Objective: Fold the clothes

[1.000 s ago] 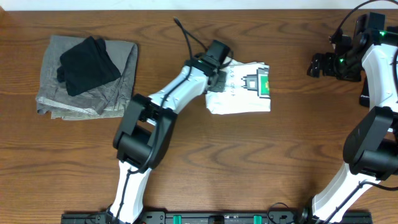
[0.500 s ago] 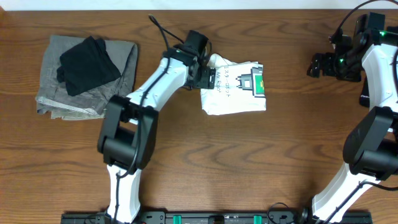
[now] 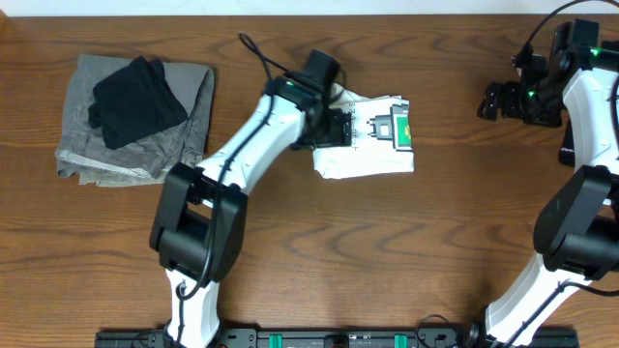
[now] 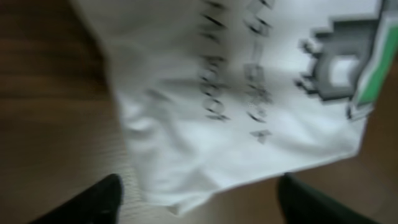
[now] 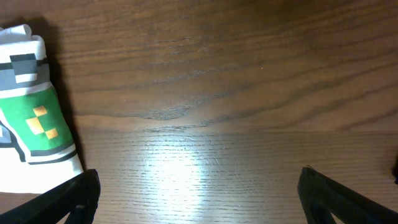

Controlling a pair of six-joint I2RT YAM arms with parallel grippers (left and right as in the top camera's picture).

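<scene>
Far left of the wood table (image 3: 290,251): a folded grey garment (image 3: 179,135) w/ a black garment (image 3: 135,97) bundled on top. Ctr, toward the far side — the white T-shirt (image 3: 372,159), already down to a compact rectangle, green-and-black print (image 3: 401,130) and text facing up, its near-left corner a bit rumpled. The L arm reaches across from the near edge. The left gripper (image 4: 200,193) hangs over the shirt's left end, jaws spread wide w/ nothing gripped. Per the wrist view, the cloth edge just lies below them. Far right: the right gripper (image 5: 199,199) sits over bare wood, off to the shirt's right and not touching it, also wide open and empty.

Handling, as a judgement: thin cotton, light and limp, no stiffness of its own — stacked layers are apt to slide or fan out if only the top one is pinched. Best hold is prob. the thick folded edge on the left, pinching thru all layers, low to the table. A one-corner lift would likely let the bundle sag open. Folding looks near done; tidying or a last fold may remain.
</scene>
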